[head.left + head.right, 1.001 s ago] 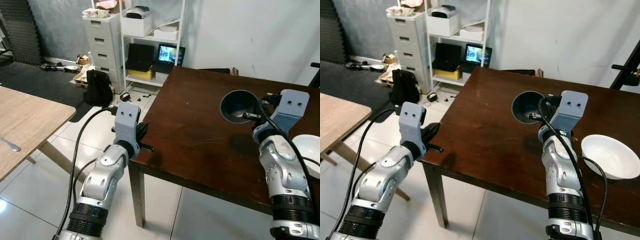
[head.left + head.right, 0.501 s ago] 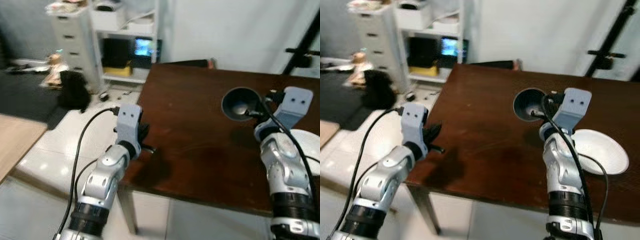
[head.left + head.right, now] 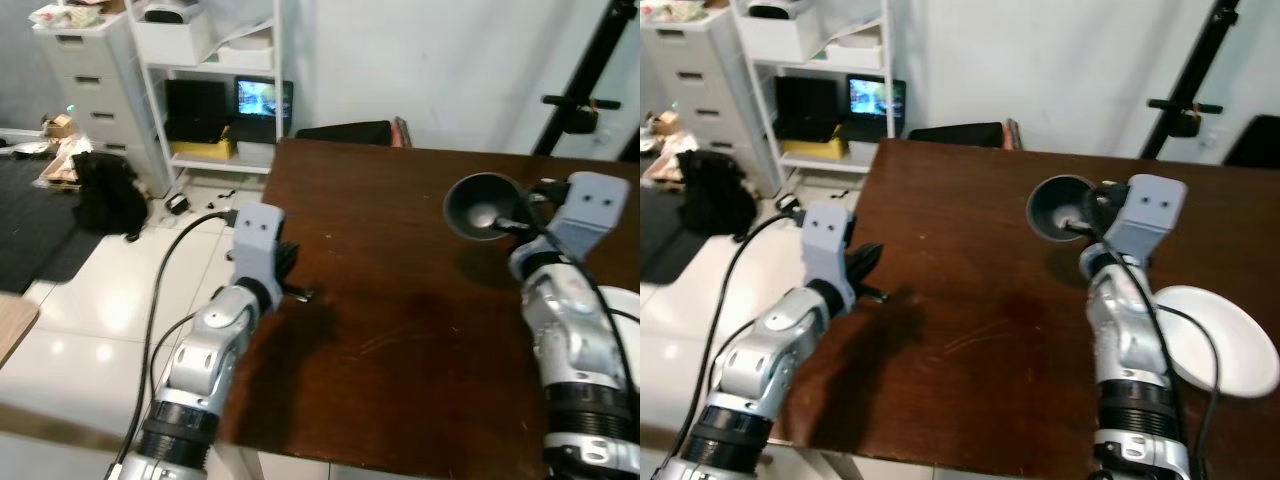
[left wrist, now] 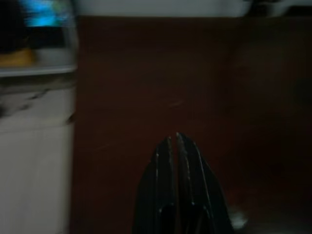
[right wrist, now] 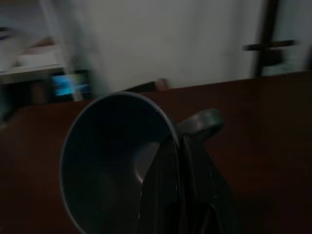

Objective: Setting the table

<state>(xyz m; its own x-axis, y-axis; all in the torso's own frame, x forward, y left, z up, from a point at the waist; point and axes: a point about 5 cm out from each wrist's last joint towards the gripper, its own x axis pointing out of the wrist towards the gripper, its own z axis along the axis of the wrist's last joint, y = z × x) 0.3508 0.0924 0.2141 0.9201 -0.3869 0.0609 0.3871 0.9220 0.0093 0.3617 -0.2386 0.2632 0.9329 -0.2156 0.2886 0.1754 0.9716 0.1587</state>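
Observation:
A dark grey cup (image 3: 478,205) with a handle hangs above the dark brown table (image 3: 380,300), tilted toward me. My right gripper (image 3: 516,224) is shut on its rim. In the right wrist view the black fingers (image 5: 171,195) pinch the cup (image 5: 112,156) wall beside the handle. A white bowl (image 3: 1225,340) rests on the table at the right, just past my right arm. My left gripper (image 3: 296,290) is shut and holds nothing, low over the table's left side. In the left wrist view its fingers (image 4: 168,180) are pressed together over the dark wood.
A white shelf unit (image 3: 215,80) with a small lit screen (image 3: 262,97) and a grey drawer cabinet (image 3: 80,70) stand beyond the table's far left corner. A black bag (image 3: 108,190) lies on the tiled floor. A black stand (image 3: 590,80) rises at the far right.
The whole view has shifted to the right and closer over the table, so the camera has moved. The cup stays in my right gripper and the left gripper now sits over the tabletop.

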